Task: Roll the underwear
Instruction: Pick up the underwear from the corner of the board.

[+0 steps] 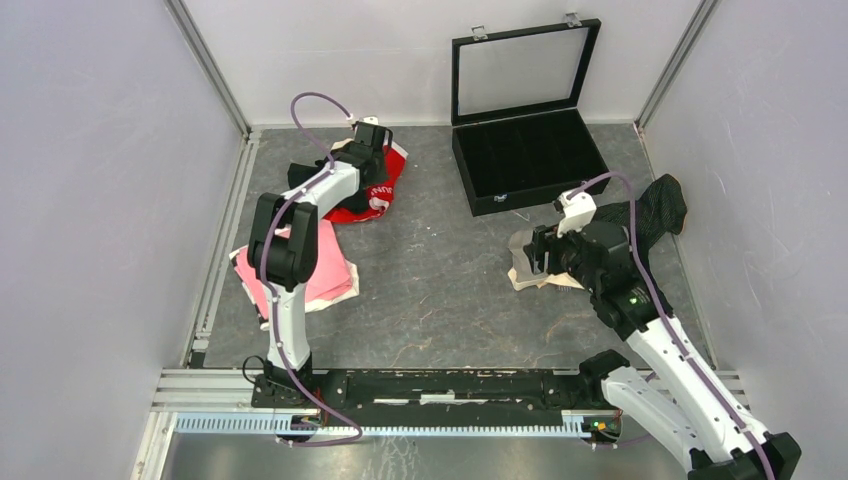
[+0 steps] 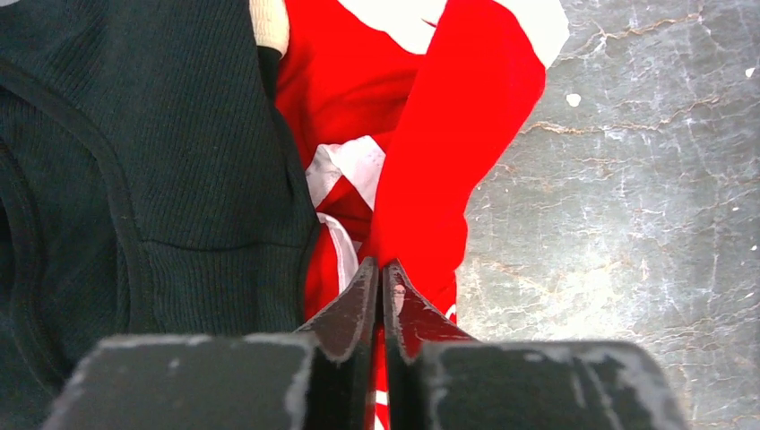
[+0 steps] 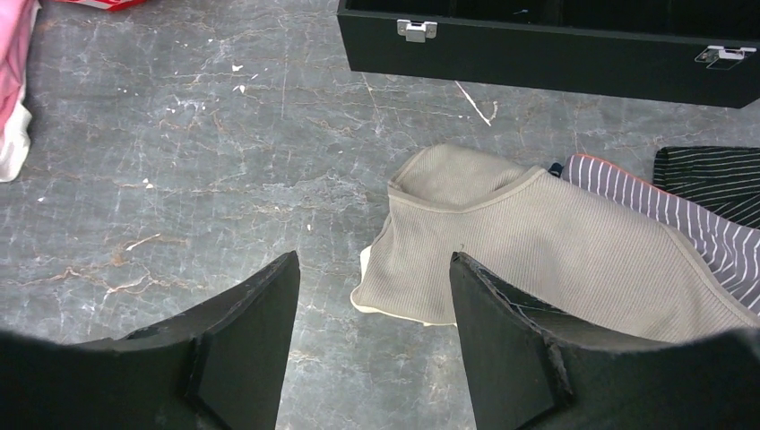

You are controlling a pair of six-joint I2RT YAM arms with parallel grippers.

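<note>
The red underwear with white lettering (image 1: 383,192) lies at the back left, next to the black underwear (image 1: 303,174). My left gripper (image 1: 371,138) is over them; in the left wrist view it (image 2: 382,265) is shut on a fold of the red cloth (image 2: 430,152), with the black garment (image 2: 134,170) to its left. The pink underwear (image 1: 325,265) lies under the left arm. The beige underwear (image 3: 502,242) lies at the right. My right gripper (image 3: 375,265) is open and empty well above its near corner. The pinstriped underwear (image 1: 655,208) lies beyond it.
A black compartment case (image 1: 528,158) stands open at the back, its glass lid (image 1: 520,68) upright against the wall. Its front wall with latches (image 3: 538,49) shows in the right wrist view. White enclosure walls close in the grey marbled floor (image 1: 440,290).
</note>
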